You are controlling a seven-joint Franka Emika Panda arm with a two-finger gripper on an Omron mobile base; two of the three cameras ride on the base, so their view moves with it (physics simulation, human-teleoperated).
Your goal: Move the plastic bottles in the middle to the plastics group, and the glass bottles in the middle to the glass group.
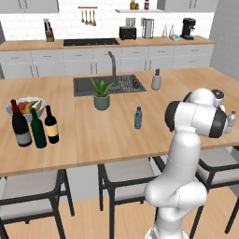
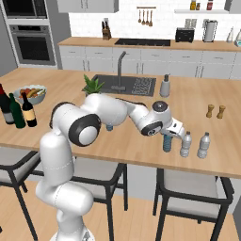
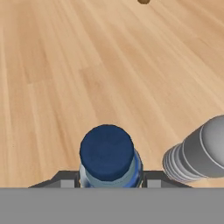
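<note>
You have the bench (image 2: 117, 136) as your biggest surface, a long wooden island with the sink at its far side. On it, at about nine o'clock from the arm, the glass group (image 1: 29, 128) stands by the fruit bowl (image 1: 25, 106): the big dark wine bottle and the slim green one, with the yellowish-labelled wine bottle (image 1: 51, 125) just beside them, so the glass half looks settled.

At three o'clock, near the bench's front edge, stands the plastics group (image 2: 195, 145), two pale grey see-through bottles. Your pincer (image 2: 170, 136) is narrowed onto a blue bottle (image 2: 167, 143), gripping it near the neck, its base at or just over the wood. From the hand view, the blue cap (image 3: 106, 151) sits dead centre between the tips, with a grey bottle just off at four o'clock. It is held upright and close to the pair, I judge, so it joins that group on release.

The second blue bottle (image 1: 138, 117) waits mid-bench, near the potted plant (image 1: 101, 94).
</note>
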